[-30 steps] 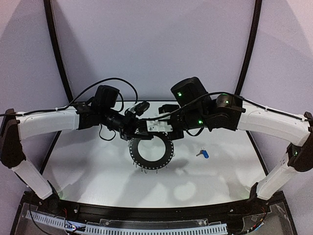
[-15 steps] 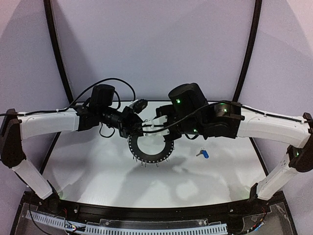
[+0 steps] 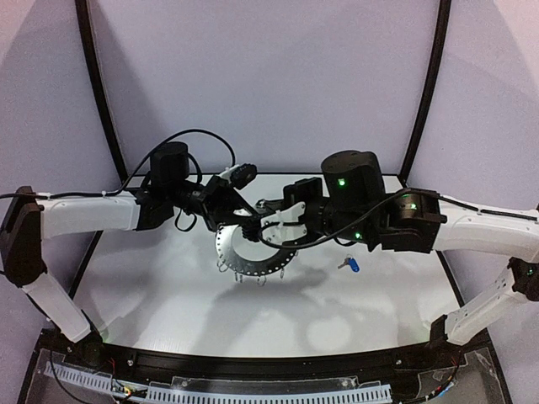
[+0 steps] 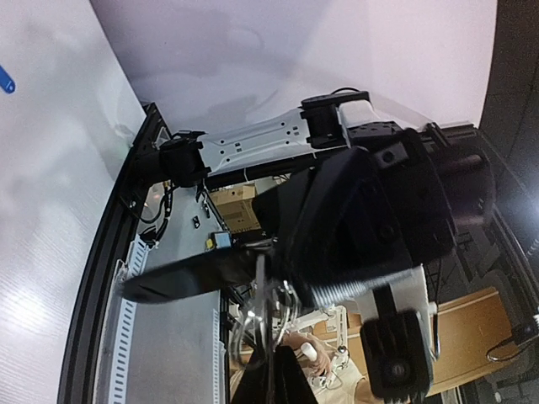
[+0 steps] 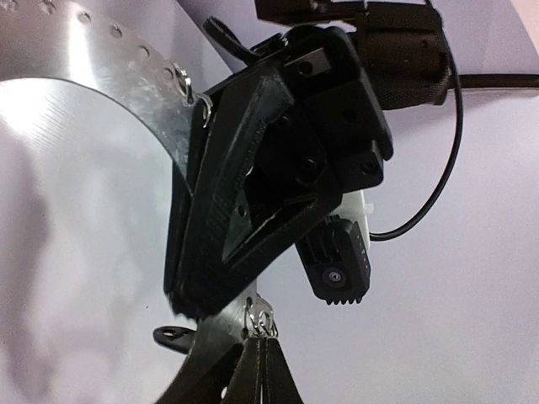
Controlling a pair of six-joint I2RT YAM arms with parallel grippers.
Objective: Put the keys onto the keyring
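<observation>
Within the last second the ring [image 3: 244, 266] was raised slightly and tilted between the arms, its rim clamped by the left gripper [image 3: 244, 220] and a clip [image 5: 259, 318] pinched by the closed right gripper [image 5: 261, 345], while the blue key [image 3: 349, 264] was left unthreaded on the table [image 3: 168, 286].

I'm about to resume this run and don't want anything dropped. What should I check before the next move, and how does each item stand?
1. Is the left gripper shut on the keyring rim? Ok.
2. Is the right gripper shut on a wire clip at the rim? Ok.
3. Is the keyring held off the table? Ok: from above it appears lifted and tilted.
4. Is the blue-tagged key on the ring? Not ok: it lies on the table, apart from the ring.
5. Has the black-tagged key been located? Ok: the right wrist view shows its black head by the ring's rim.
</observation>
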